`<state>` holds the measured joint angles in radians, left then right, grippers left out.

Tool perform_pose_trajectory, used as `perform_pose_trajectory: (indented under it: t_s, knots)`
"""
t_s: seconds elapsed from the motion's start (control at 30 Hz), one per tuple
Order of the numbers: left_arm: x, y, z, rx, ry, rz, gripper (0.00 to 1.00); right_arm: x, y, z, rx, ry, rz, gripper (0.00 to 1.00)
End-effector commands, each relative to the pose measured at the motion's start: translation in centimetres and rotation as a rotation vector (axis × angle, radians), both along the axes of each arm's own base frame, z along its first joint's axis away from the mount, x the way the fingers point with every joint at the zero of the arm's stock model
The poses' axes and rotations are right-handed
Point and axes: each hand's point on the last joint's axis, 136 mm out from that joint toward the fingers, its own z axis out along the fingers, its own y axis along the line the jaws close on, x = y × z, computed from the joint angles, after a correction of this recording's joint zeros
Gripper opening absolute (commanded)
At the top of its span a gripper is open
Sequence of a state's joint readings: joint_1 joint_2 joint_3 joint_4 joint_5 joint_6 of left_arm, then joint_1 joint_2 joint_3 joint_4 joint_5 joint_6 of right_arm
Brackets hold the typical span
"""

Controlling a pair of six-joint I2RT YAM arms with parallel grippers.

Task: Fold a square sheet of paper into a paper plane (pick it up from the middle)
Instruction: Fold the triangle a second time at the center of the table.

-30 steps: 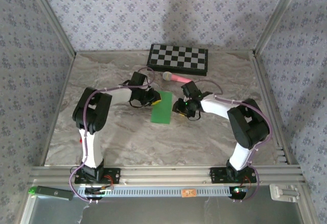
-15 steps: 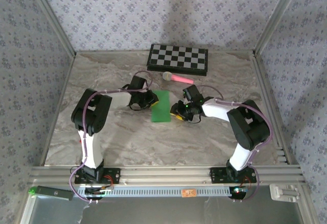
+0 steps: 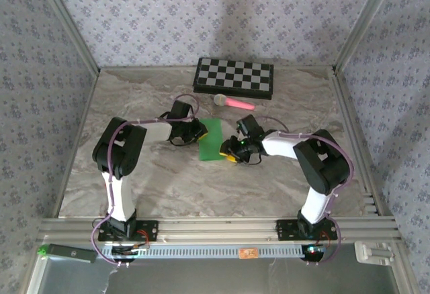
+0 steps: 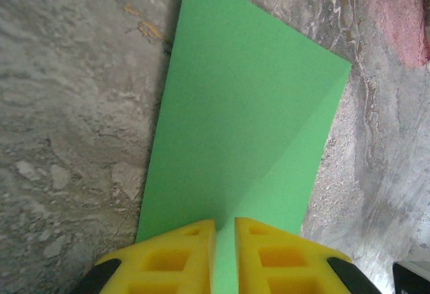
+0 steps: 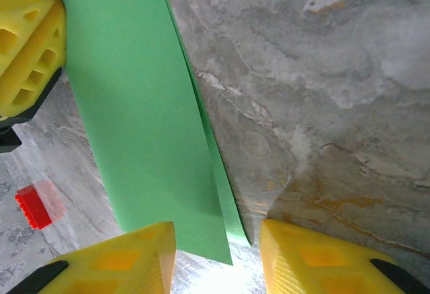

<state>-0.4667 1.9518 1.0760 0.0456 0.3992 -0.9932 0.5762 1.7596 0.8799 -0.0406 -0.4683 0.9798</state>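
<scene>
Frankly, with the folded green paper (image 4: 242,126) flat on the middle of the counter (image 5: 322,72), left gripper (image 4: 225,240) nearly closed at its edge (gripping or not, I cannot tell) and right gripper (image 5: 218,260) spread astride a corner, any drag could shear the layers askew.
</scene>
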Motion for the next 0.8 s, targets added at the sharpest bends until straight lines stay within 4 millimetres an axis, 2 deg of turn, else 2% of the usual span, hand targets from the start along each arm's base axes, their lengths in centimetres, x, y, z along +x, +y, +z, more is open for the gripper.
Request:
perform_pose_trajectory:
  t_s: [0.0,0.23,0.77]
  knots:
    - [-1.5,1.2,-2.0,0.062,0.064,0.022,0.16,-0.8,1.3,-0.2,0.030,0.017,0.042,0.38]
    - [-1.6,1.3,-2.1,0.060,0.067,0.023,0.16,0.0,1.7,0.9,0.088,-0.036,-0.002,0.33]
    - [-1.5,1.1,-1.8,0.052,0.061,0.011,0.16,0.6,0.5,0.4,0.110,-0.038,-0.093,0.22]
